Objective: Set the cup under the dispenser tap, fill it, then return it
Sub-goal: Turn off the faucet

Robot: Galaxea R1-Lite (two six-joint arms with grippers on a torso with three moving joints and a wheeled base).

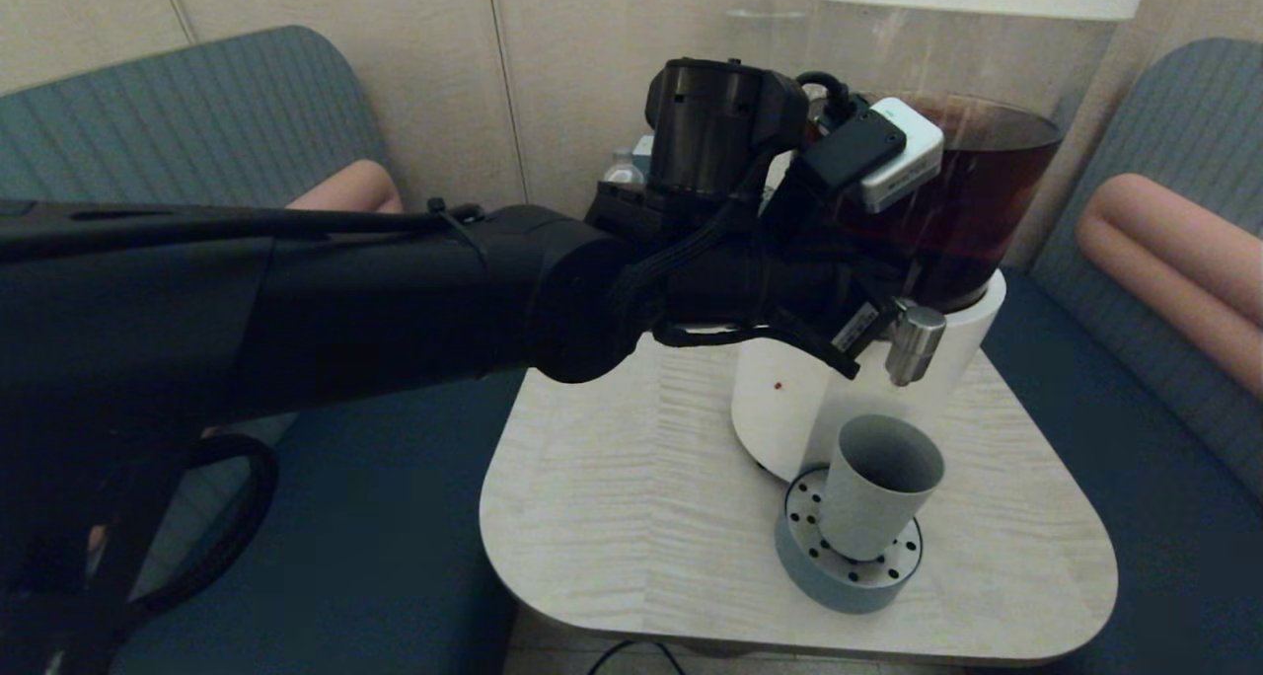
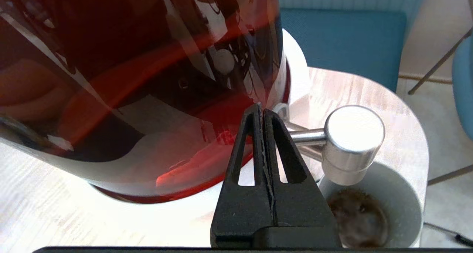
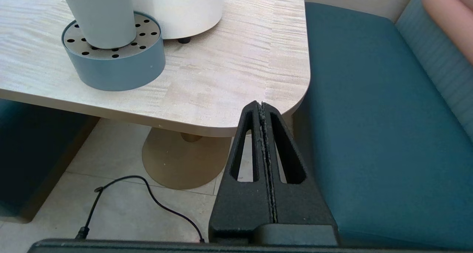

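Matte grey-blue and tapered, the cup [image 1: 877, 498] stands upright on the round perforated drip tray [image 1: 847, 568] near the front edge of the table [image 1: 631, 517], directly below the dispenser tap [image 1: 914, 343]. The left wrist view shows a shallow pool of dark liquid in its bottom, so filling appears to have only begun or to be at a low level.

Handling assessment: the cup has no handle and a smooth matte wall; it looks rigid and light, and will grow heavier and more spill-prone as it fills. The recommended hold is across the side wall at about mid-height, jaws on opposite sides, keeping the cup vertical. A hold at the rim risks tipping; the narrower base offers less contact. Lift straight up off the tray before moving sideways, since the tap sits close above the rim.

The right gripper [image 3: 262, 107] is parked off the table's near right corner, above the floor beside the teal seat [image 3: 369, 134], jaws pressed together and empty.

Farther back, the left gripper [image 2: 261, 110] is raised at tap level, jaws together and holding nothing, its tips against the stem area beside the tap and in front of the clear tank [image 1: 977, 162] of dark brown liquid. It seems to be operating the tap.
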